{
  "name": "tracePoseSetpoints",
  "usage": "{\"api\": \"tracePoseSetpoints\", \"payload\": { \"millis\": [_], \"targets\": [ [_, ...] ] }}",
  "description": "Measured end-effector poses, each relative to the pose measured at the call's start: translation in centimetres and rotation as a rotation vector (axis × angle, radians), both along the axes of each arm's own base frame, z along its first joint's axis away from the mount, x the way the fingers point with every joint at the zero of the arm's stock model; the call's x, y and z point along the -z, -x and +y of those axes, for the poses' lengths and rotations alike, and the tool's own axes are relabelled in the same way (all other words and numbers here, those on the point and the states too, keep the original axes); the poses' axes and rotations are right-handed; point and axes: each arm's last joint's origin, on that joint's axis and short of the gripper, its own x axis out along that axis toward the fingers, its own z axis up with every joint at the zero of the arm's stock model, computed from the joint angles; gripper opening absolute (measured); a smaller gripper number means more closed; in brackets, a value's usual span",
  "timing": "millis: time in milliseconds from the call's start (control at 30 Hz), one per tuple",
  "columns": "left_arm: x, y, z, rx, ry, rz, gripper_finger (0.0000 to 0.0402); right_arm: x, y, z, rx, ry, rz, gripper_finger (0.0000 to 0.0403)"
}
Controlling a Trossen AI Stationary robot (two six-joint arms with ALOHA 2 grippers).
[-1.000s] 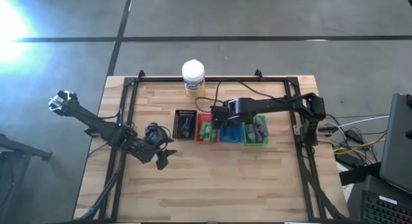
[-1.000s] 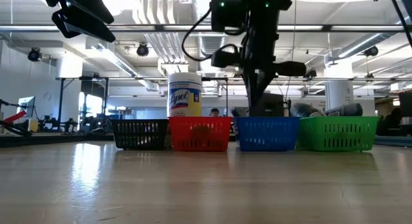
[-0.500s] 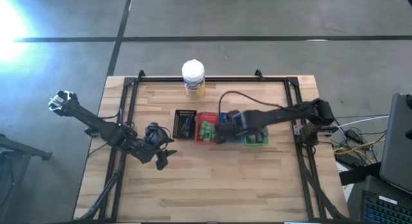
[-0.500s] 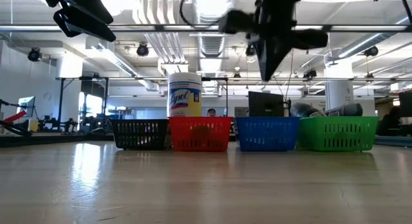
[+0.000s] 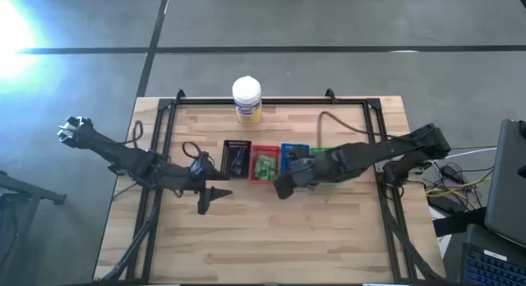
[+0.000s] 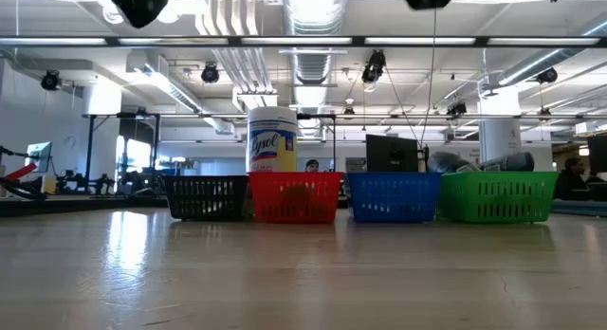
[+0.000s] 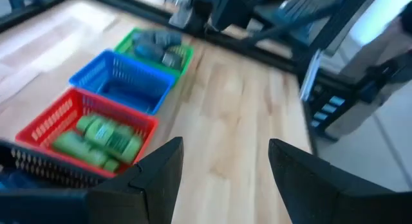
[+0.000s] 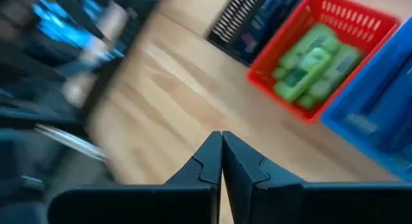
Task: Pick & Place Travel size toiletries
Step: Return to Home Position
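The toiletries lie in a row of small trays at mid table. Green bottles [image 8: 309,60] fill the red tray [image 5: 263,168], and grey oval containers [image 7: 158,47] lie in the green tray [image 6: 498,197]. The blue tray [image 7: 122,82] holds something small and blue [image 5: 293,163], and the black tray [image 5: 237,157] holds a dark item. My right gripper [image 5: 279,190] is shut and empty, above bare wood just on the near side of the red tray. My left gripper [image 5: 215,196] is open and empty, to the left of the trays.
A large white-lidded jar with a yellow label [image 5: 246,99] stands behind the trays near the table's far edge. A black frame [image 5: 164,122] runs around the tabletop. Bare wood [image 5: 271,237] stretches from the trays to the near edge.
My right gripper has risen out of the blue tray and drawn back toward the near edge, ending beside the red tray; in the low view it has climbed out of the picture. My left gripper has shifted a little toward the right.
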Motion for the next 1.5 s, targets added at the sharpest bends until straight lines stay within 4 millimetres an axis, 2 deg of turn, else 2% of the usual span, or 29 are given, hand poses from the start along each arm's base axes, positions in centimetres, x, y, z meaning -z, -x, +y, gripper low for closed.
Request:
{"api": "tracePoseSetpoints", "payload": {
  "millis": [100,200,300,433,567,700,800,867,933,1067,1233,1400,1500],
  "targets": [
    [-0.8,0.5,0.3,-0.024,0.011,-0.051,0.0234,-1.8,1.1,0.1,0.059,-0.039,-0.092,0.0008],
    [-1.3,1.3,0.6,-0.023,0.06,-0.068,0.0234,-3.6,1.3,1.4,-0.091,0.077,-0.225,0.0008],
    [-1.5,1.8,0.5,0.055,0.146,-0.056,0.0234,-5.2,1.7,2.6,-0.195,0.128,-0.349,0.0008],
    [-1.9,1.6,0.3,0.084,0.193,-0.093,0.0234,-6.0,2.6,2.9,-0.28,0.186,-0.381,0.0008],
    [-2.4,0.3,0.3,0.078,0.186,-0.183,0.0234,-4.7,2.9,2.5,-0.375,0.191,-0.341,0.0008],
    [-2.7,-1.5,1.0,0.045,0.14,-0.279,0.0234,-2.3,3.8,1.2,-0.44,0.166,-0.335,0.0008],
    [-2.5,-2.6,2.1,0.01,0.121,-0.294,0.0234,-0.7,5.1,-0.3,-0.49,0.132,-0.424,0.0008],
    [-2.4,-2.8,3.0,-0.03,0.113,-0.292,0.0234,0.1,6.6,-1.4,-0.527,0.117,-0.52,0.0008],
    [-2.5,-2.9,3.9,-0.061,0.099,-0.296,0.0234,0.6,8.5,-2.6,-0.527,0.117,-0.605,0.0009],
    [-3.0,-2.6,5.4,-0.018,0.062,-0.319,0.0234,2.9,12.2,-4.7,-0.482,0.179,-0.657,0.0009],
    [-3.2,-2.0,6.9,-0.032,0.019,-0.331,0.0234,4.5,15.7,-5.5,-0.476,0.228,-0.772,0.0009],
    [-1.2,-1.1,8.1,-0.095,-0.021,-0.312,0.0234,6.4,17.5,-5.8,-0.466,0.287,-0.844,0.0009],
    [0.7,-0.5,8.4,-0.007,-0.01,-0.367,0.0234,8.0,18.2,-6.1,-0.396,0.302,-0.825,0.0009]
  ]
}}
